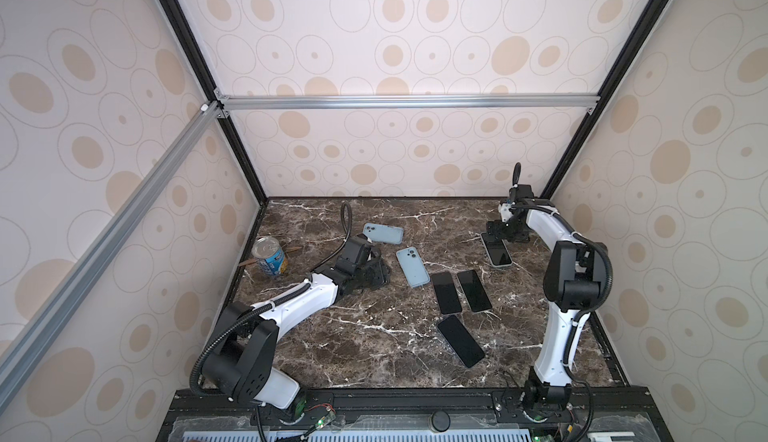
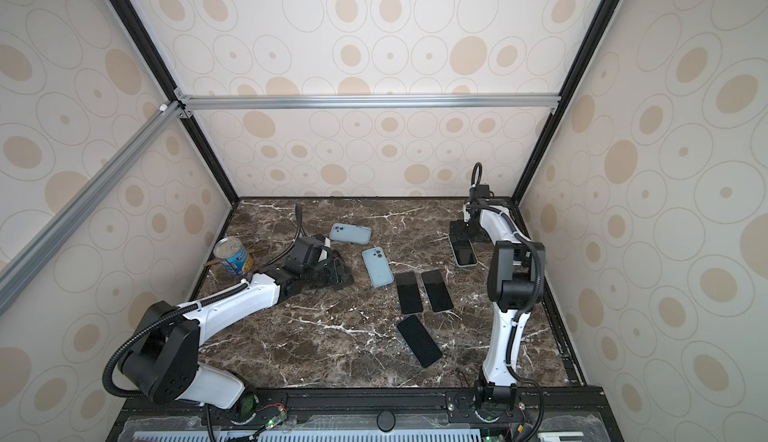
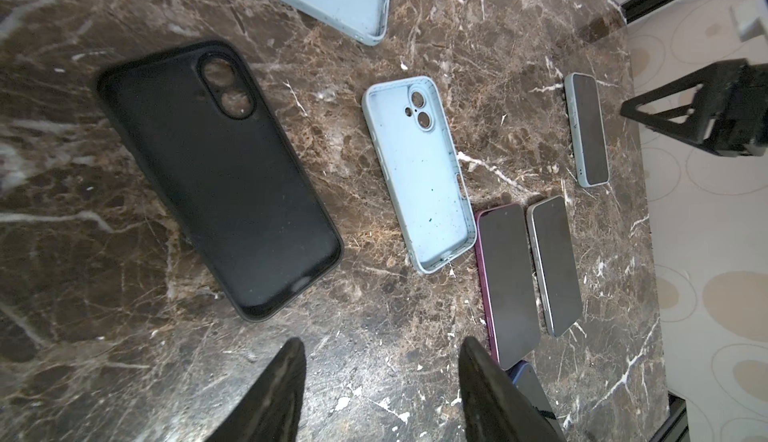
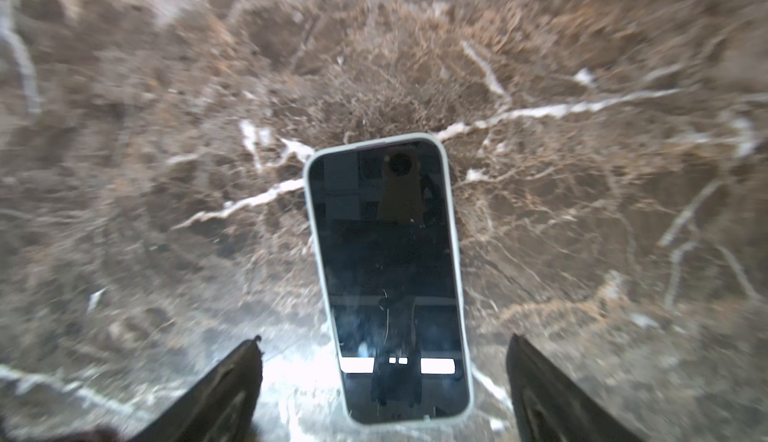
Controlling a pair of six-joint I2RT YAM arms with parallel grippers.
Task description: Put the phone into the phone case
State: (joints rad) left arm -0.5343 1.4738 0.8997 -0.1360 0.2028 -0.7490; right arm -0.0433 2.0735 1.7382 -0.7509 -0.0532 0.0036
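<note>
Near the counter's (image 1: 374,361) far right corner the phone (image 4: 386,278) lies screen up, its dark glass framed by the rim of a pale case (image 4: 457,253), so we judge it seated. The right gripper (image 4: 385,339) hangs over its end, fingers spread clear of both edges. The left gripper (image 3: 383,341), also spread and empty, hovers by the black case (image 3: 220,178), probably to pair it with a bare phone (image 1: 473,290) mid-counter.

Glossy marble-look table (image 1: 374,348), matt black case (image 3: 220,178), glossy phone screen (image 4: 390,274)
</note>
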